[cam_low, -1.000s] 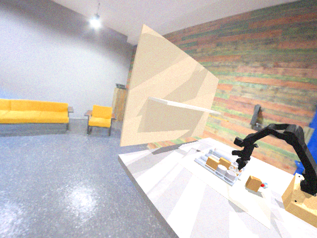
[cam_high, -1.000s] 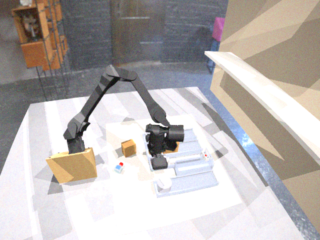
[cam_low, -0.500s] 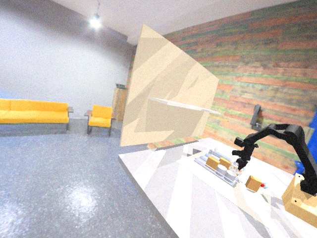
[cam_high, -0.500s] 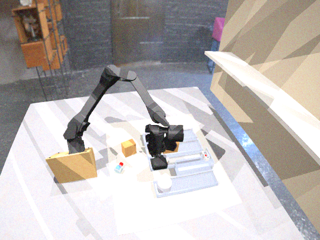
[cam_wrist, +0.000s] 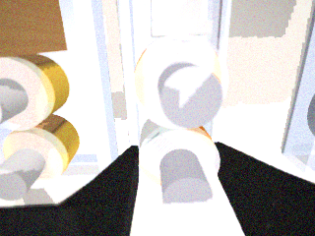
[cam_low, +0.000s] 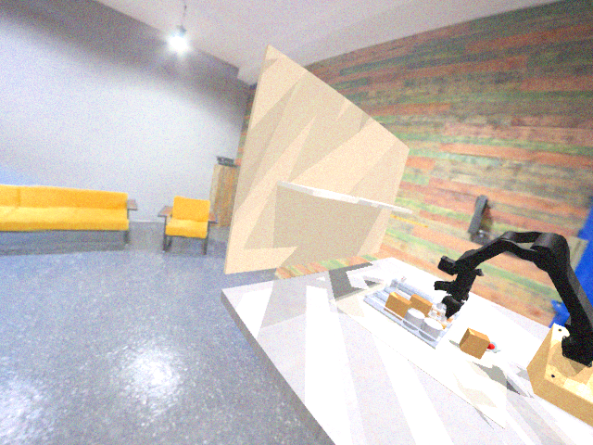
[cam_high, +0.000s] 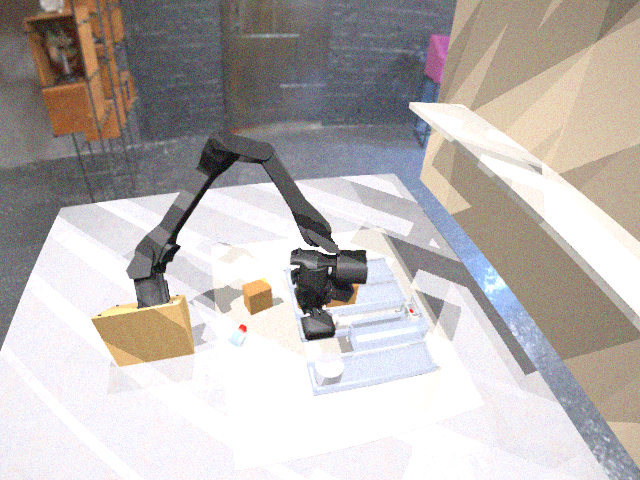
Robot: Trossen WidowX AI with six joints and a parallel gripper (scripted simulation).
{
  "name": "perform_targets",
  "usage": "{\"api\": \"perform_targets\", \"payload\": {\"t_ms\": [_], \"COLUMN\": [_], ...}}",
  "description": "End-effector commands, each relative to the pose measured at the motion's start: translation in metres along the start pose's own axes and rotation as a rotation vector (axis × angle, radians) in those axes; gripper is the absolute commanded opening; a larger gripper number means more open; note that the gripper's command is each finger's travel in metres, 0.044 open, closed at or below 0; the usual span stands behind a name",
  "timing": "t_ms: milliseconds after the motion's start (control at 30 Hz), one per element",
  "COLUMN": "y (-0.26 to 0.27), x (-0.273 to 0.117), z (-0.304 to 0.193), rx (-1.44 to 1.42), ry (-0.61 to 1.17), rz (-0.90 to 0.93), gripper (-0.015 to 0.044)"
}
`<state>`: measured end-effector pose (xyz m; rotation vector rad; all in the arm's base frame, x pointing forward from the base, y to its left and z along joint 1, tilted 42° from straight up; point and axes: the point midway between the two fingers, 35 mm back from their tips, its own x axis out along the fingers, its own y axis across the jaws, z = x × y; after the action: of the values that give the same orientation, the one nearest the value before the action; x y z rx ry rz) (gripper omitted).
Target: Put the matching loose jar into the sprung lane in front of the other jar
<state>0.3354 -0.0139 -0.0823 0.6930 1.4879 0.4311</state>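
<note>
My gripper point(cam_high: 317, 326) point(cam_low: 448, 309) point(cam_wrist: 175, 150) is open only slightly, its black fingertips close on either side of the front jar. This front jar point(cam_wrist: 151, 158) has a white top with a grey knob and stands upright in the sprung lane point(cam_high: 361, 311) point(cam_wrist: 129, 64). A similar white-topped jar point(cam_wrist: 148, 59) stands directly behind it; a little orange shows at the edges of both. A pale block point(cam_wrist: 179, 17) lies behind the rear jar. The front stop and the jar bottoms are hidden in the wrist view, and the arm covers the jars in the top view.
Two yellow-sided jars point(cam_wrist: 58, 88) point(cam_wrist: 70, 138) and a brown box point(cam_wrist: 30, 25) stand in the lane to the left in the wrist view. A white round jar point(cam_high: 329, 366) stands in another lane. A loose brown box point(cam_high: 257, 297) point(cam_low: 473, 342) and a small red-capped item point(cam_high: 238, 335) lie outside the tray.
</note>
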Motion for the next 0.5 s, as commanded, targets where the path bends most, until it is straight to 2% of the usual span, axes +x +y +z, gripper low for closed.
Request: {"api": "perform_targets", "payload": {"t_ms": [0, 467], "y": [0.0, 0.0], "x": [0.0, -0.02], "z": [0.0, -0.001], "rx": [-0.004, -0.004], "ry": [0.001, 0.001], "rz": [0.001, 0.0], "gripper": [0.0289, 0.0295]}}
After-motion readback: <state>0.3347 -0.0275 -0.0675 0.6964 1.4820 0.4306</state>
